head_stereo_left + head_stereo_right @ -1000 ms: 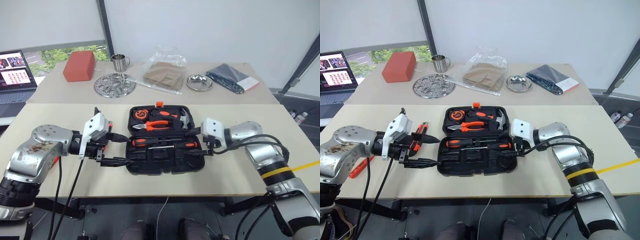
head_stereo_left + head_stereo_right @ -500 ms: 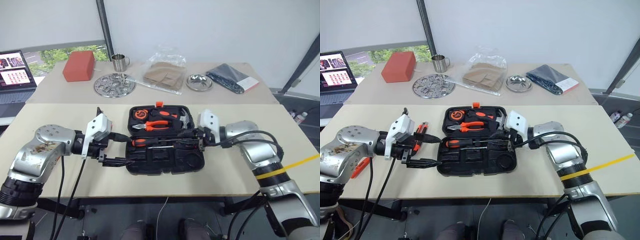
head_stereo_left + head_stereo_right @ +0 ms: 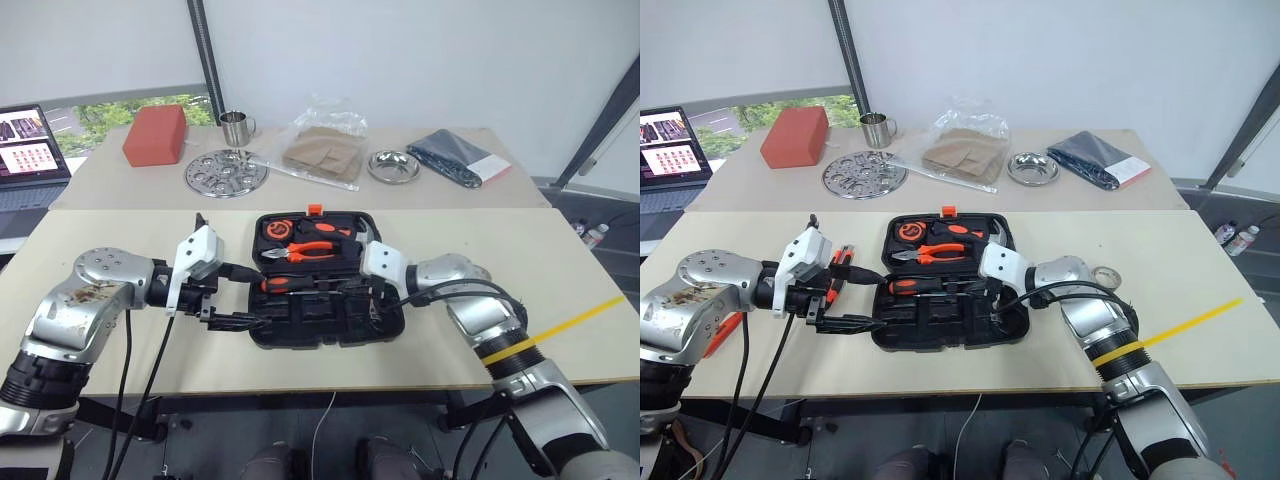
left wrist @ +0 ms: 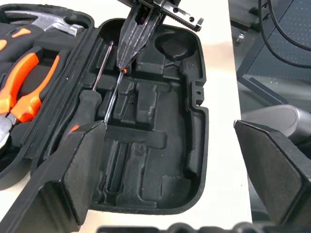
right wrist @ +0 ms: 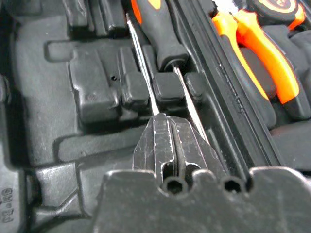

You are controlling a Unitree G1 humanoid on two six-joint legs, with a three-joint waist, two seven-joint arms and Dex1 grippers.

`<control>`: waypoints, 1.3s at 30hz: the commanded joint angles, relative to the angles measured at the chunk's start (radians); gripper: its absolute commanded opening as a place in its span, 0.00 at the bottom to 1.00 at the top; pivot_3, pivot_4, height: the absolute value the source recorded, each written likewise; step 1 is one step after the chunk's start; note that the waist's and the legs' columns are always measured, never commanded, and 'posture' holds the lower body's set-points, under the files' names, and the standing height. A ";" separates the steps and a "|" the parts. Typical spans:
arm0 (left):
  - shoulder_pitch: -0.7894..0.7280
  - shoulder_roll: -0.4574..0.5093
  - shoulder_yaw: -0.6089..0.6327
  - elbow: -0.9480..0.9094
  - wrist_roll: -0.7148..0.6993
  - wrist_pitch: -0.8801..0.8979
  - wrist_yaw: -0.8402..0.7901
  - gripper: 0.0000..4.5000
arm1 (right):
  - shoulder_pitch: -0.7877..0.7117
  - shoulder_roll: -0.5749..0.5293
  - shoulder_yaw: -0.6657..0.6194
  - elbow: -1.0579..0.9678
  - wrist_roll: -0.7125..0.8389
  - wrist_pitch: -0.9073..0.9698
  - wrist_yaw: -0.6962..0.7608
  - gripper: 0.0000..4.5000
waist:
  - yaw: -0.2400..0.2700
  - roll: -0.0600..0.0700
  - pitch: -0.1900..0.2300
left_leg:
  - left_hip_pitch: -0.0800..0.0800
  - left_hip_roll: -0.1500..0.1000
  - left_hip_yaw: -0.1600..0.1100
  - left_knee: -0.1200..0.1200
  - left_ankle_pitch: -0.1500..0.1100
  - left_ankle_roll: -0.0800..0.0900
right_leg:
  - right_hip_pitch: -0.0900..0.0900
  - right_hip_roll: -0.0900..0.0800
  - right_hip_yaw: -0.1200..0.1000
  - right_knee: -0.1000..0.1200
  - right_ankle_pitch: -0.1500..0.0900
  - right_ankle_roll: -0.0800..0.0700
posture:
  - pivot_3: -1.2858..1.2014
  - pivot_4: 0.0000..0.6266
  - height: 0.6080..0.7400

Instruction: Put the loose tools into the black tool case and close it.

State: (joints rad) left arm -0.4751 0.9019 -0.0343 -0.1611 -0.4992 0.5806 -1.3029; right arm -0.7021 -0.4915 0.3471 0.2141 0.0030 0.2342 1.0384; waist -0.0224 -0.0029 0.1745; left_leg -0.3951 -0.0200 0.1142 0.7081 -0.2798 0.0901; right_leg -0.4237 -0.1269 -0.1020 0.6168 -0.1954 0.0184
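Observation:
The black tool case (image 3: 322, 339) lies open at the middle of the near table. Two screwdrivers (image 5: 160, 34) rest in its front half, one with a thin bare shaft (image 5: 142, 63). My right gripper (image 5: 163, 121) is shut, its tips down on that thin shaft; I cannot tell whether it pinches it. My left gripper (image 3: 240, 296) stands open at the case's left edge, empty. Behind it lies the orange-black utility knife (image 3: 843, 263). A slim red-orange tool (image 3: 718, 336) lies at the far left, and a small grey tape roll (image 3: 1104, 272) sits right of the case.
Pliers (image 3: 310, 250), a tape measure (image 3: 275, 230) and a hammer (image 3: 366, 232) fill the case's far half. The back table holds a red box (image 3: 155, 135), steel cup (image 3: 235, 127), perforated disc (image 3: 225, 172), plastic bag (image 3: 325, 150), bowl (image 3: 390, 165), dark packet (image 3: 460, 160) and laptop (image 3: 30, 150).
My right gripper has shut and moved left and down into the case's front half, onto the thin shaft. The left gripper has stayed in place and open.

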 commanded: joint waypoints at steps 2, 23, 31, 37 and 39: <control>-0.009 -0.003 0.014 -0.016 -0.001 -0.018 0.008 1.00 | 0.011 0.000 0.029 -0.020 -0.011 0.038 0.035 0.01 | 0.000 0.000 0.000 | 0.000 0.000 0.000 0.000 0.000 0.000 | -0.001 0.000 0.001 0.002 0.000 -0.001 | 0.52 0.24 0.95; 0.718 -0.103 0.812 -0.269 -0.082 0.231 0.359 1.00 | -0.022 -0.116 -0.311 -0.454 0.561 0.550 0.143 0.85 | 0.007 -0.001 0.001 | -0.010 0.002 -0.001 -0.002 -0.001 -0.001 | -0.015 -0.005 0.001 0.007 -0.002 -0.003 | 0.52 0.24 0.95; 0.828 -0.036 0.865 -0.130 0.000 0.135 0.349 1.00 | 0.000 -0.120 -0.282 -0.483 0.582 0.533 0.127 1.00 | 0.034 -0.002 0.001 | -0.009 0.000 -0.002 -0.003 -0.002 -0.004 | -0.019 -0.012 0.002 0.007 0.000 -0.006 | 0.52 0.24 0.95; 0.604 0.146 0.622 0.184 0.102 0.072 0.326 1.00 | -0.008 -0.116 -0.287 -0.506 0.602 0.531 0.109 1.00 | 0.039 -0.004 0.000 | -0.009 -0.001 0.000 -0.004 -0.001 -0.005 | -0.021 -0.011 0.000 0.008 0.002 -0.007 | 0.52 0.24 0.95; 0.517 0.179 0.524 0.287 0.143 0.057 0.321 1.00 | -0.001 -0.121 -0.291 -0.522 0.606 0.531 0.103 1.00 | 0.033 -0.005 -0.001 | -0.010 -0.001 0.001 -0.005 -0.001 -0.005 | -0.023 -0.010 0.000 0.009 0.002 -0.007 | 0.52 0.24 0.95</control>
State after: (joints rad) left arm 0.0777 1.0522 0.5475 0.0565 -0.3927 0.6608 -0.9732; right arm -0.6934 -0.6038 0.0762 -0.2668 0.5852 0.7777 1.1470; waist 0.0102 -0.0076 0.1738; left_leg -0.4058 -0.0221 0.1164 0.7019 -0.2811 0.0851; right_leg -0.4451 -0.1341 -0.1025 0.6273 -0.1927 0.0109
